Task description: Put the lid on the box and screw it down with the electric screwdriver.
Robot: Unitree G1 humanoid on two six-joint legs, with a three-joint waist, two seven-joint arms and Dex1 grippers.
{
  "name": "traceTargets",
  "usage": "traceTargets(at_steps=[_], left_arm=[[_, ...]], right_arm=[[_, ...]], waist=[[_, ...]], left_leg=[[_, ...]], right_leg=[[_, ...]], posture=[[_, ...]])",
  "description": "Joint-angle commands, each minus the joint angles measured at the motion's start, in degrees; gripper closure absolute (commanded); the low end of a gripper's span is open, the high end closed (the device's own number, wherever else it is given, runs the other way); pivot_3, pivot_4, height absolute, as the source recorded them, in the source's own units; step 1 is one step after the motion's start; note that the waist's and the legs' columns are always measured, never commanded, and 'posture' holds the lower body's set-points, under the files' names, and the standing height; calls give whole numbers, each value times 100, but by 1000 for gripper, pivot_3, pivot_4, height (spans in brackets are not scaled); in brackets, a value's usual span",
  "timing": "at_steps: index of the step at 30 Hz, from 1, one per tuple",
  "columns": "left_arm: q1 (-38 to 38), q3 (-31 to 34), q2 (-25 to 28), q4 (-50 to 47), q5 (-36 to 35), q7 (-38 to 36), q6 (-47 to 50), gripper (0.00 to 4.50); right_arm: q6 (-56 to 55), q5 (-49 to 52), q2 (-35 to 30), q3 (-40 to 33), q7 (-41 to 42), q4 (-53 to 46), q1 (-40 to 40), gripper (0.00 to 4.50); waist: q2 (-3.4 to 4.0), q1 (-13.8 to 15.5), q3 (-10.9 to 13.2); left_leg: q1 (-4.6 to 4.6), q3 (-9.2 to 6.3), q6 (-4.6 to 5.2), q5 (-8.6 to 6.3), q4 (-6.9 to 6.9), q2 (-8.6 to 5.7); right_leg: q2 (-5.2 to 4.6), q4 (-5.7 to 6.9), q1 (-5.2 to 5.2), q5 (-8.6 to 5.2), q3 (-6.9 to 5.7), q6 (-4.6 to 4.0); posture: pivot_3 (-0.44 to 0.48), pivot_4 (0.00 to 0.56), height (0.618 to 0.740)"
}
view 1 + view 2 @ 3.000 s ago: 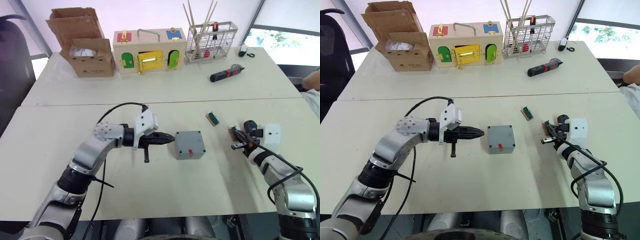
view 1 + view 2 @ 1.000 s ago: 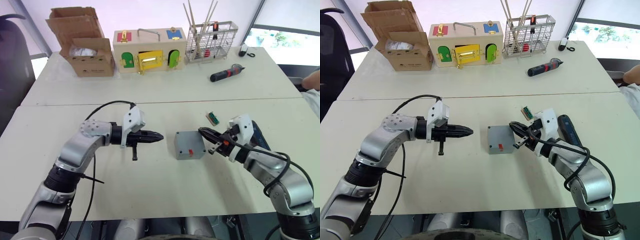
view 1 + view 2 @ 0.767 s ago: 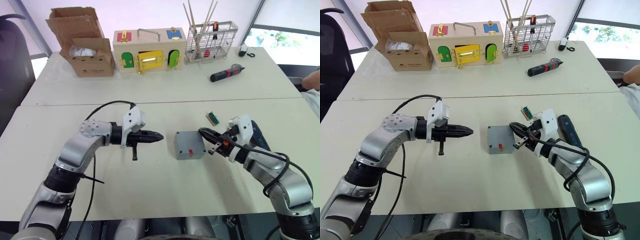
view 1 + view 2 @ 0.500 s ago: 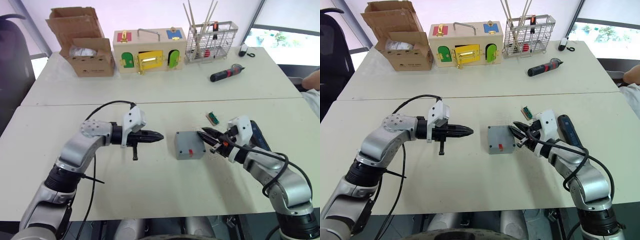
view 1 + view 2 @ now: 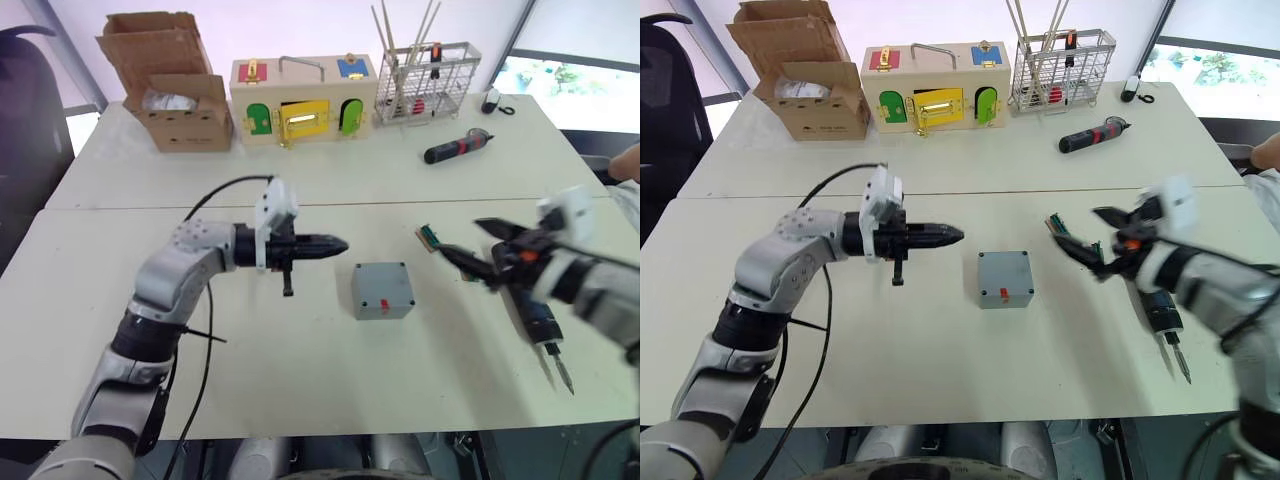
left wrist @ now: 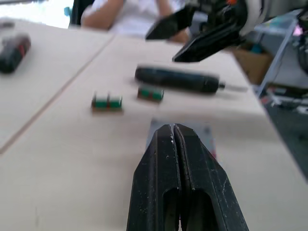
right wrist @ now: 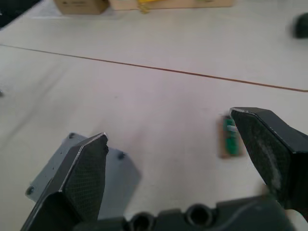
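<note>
The grey box (image 5: 382, 290) sits mid-table with the lid (image 5: 1003, 267) lying flat on top, corner holes showing. My left gripper (image 5: 340, 244) is shut and empty, pointing at the box from its left with a small gap. My right gripper (image 5: 458, 236) hovers wide open to the right of the box and holds nothing. The dark electric screwdriver (image 5: 540, 320) lies on the table below my right forearm, with its bit (image 5: 560, 372) pointing toward the near edge. The right wrist view shows the lid (image 7: 115, 178) below the open fingers.
A small green-and-brown part (image 5: 427, 236) lies right of the box. On the far table stand a cardboard box (image 5: 170, 85), a wooden box with coloured doors (image 5: 297, 100), a wire basket (image 5: 428, 80) and a red-and-black screwdriver (image 5: 455, 148). A person's hand (image 5: 625, 160) shows at the right edge.
My right gripper has opened wide and pulled back to the right, away from the box. My left gripper has shifted a little farther back and to the right, still shut.
</note>
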Motion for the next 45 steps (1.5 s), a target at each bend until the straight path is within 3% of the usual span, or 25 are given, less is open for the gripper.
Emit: traceTargets(at_steps=[1,5,10,17,21,25,40,45], left_arm=[[-149,-163,-128,-227,-75,-190,-151,4500],[-144,-635,-182,-612,159,-359,-418,4500],[69,-988,-310,-1079,286,-227,-515,4500],[355,-916,-269,-1572,146,110,-239,4500],[453,-839,-203,-1650,31,273,-49,4500],[508,-736,-252,-1730,-118,465,56,4500],[703,-577,-195,-1903,-447,832,327,4500],[822,-517,-155,-1984,-545,976,428,4500]], right_arm=[[915,363,-1060,-580,489,563,-99,14],[950,-134,-2615,-41,1355,1519,323,14],[1018,-107,-3432,940,2327,2274,375,14],[788,-620,-3449,2453,2741,3022,-537,14],[921,-1085,-3051,3362,2820,3639,-1426,14],[1008,-1503,-2856,4028,2930,3867,-1830,14],[773,-2519,-2326,5166,3396,4400,-2384,14],[589,-2920,-2203,5519,3667,4649,-2603,1417]], waist=[[1,-17,0],[10,-24,6],[11,-14,6],[20,2,11],[21,-9,11],[25,3,10],[25,-5,9],[24,-9,9]], left_leg=[[0,0,1,0,-2,3],[-2,5,9,-5,-10,13],[-1,19,26,-14,2,12],[-11,18,5,-2,2,12],[-13,19,0,0,3,10],[-29,18,-2,1,4,10],[-68,16,-14,8,11,7],[-68,17,-14,8,14,6]], right_leg=[[1,0,1,0,-1,0],[5,-3,-5,0,-1,0],[-2,-8,0,-1,7,0],[0,-9,-14,0,7,0],[0,-9,-17,0,7,0],[0,-6,-32,0,5,0],[1,8,-78,0,4,1],[1,8,-76,1,4,1]], posture=[[0,150,737],[0,150,737],[0,150,737],[0,150,737],[0,150,737],[0,150,737],[0,150,737],[0,150,737]])
